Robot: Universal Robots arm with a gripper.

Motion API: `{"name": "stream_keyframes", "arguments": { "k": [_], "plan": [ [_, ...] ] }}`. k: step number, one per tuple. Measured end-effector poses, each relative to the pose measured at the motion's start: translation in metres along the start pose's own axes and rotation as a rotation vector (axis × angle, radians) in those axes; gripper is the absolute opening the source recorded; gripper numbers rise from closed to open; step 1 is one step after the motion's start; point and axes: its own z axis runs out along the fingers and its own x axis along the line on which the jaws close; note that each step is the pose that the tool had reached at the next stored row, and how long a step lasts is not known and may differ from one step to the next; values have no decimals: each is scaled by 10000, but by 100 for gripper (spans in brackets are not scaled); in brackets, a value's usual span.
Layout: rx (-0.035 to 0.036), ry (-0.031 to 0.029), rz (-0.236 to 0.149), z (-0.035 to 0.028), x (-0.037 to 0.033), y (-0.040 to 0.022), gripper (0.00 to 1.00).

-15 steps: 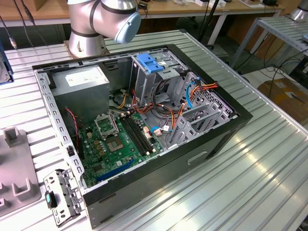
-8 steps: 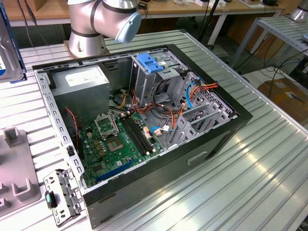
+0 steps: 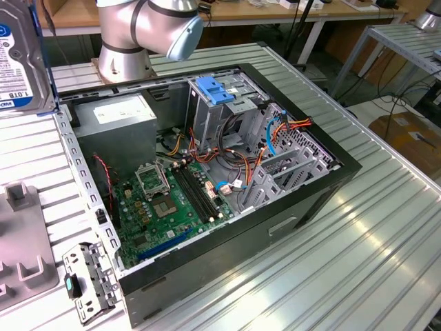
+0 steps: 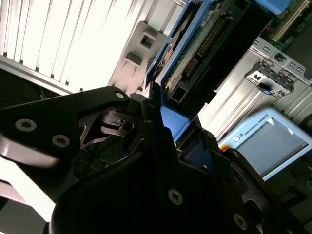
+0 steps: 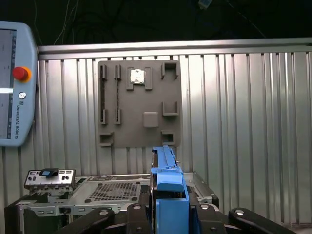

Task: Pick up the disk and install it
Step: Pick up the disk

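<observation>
The black claw (image 5: 169, 214) was clenched on the disk (image 5: 168, 187), a flat dark hard drive in a bright blue plastic carrier frame, gripping the frame from both sides in the first wrist view. At the exterior view's left edge, the disk hung on edge above the ribbed metal counter (image 3: 372, 262). It was well apart from the open black computer case (image 3: 324, 186) with its green motherboard (image 3: 172, 200).

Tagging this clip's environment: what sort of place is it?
Likely a robotics lab bench: an open PC case lies on a ribbed aluminium table, with a teach pendant and a grey fixture plate nearby, and the tool grips the disk.
</observation>
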Motion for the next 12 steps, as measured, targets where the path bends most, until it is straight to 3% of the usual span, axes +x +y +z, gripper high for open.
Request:
{"name": "stream_keyframes", "arguments": {
  "k": [5, 12],
  "plan": [
    [-23, 0, 4, -1, 5, -142, 36],
    [-45, 2, 6, -2, 9, -284, 36]
  ]
}}
